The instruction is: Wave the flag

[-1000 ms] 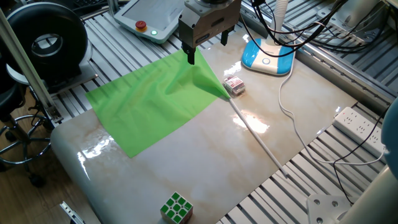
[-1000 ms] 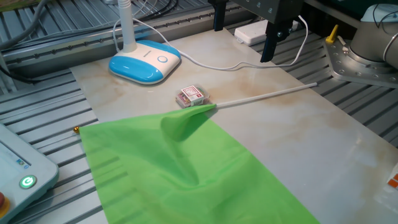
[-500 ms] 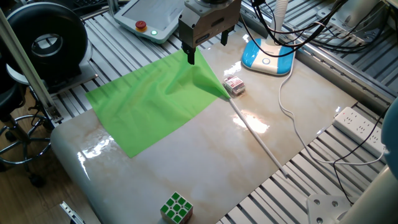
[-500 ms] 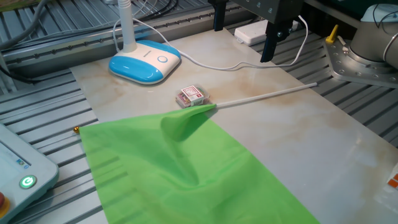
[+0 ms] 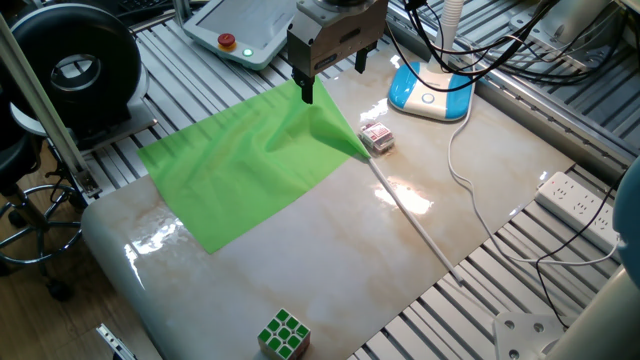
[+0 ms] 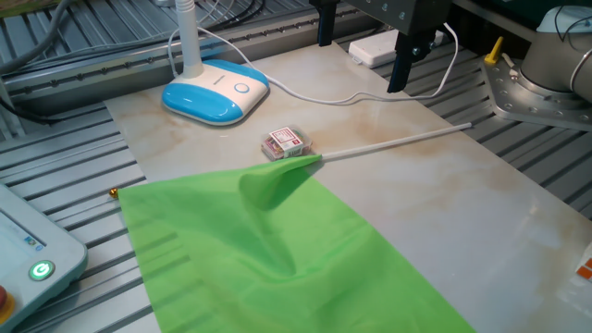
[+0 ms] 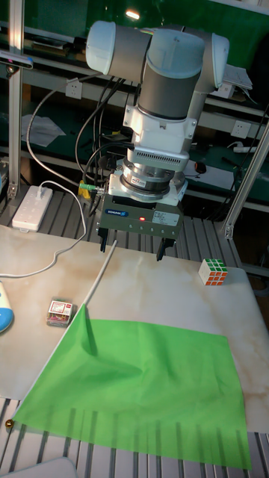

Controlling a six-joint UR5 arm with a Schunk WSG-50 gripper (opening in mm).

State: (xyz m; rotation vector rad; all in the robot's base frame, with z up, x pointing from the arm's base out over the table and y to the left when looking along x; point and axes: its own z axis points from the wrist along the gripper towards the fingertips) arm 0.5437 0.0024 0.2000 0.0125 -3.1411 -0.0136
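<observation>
Nothing has moved since the earlier frames: the gripper [image 7: 131,248] hangs above the table [image 5: 330,270] with its two fingers spread wide and nothing between them. The flag [image 5: 245,165] lies flat, its green sheet rumpled near the corner where it meets the white stick [image 6: 398,143], which rests on the marble top. A small clear plastic box sits just beside that corner, and a puzzle cube [image 7: 214,272] sits well apart.
</observation>
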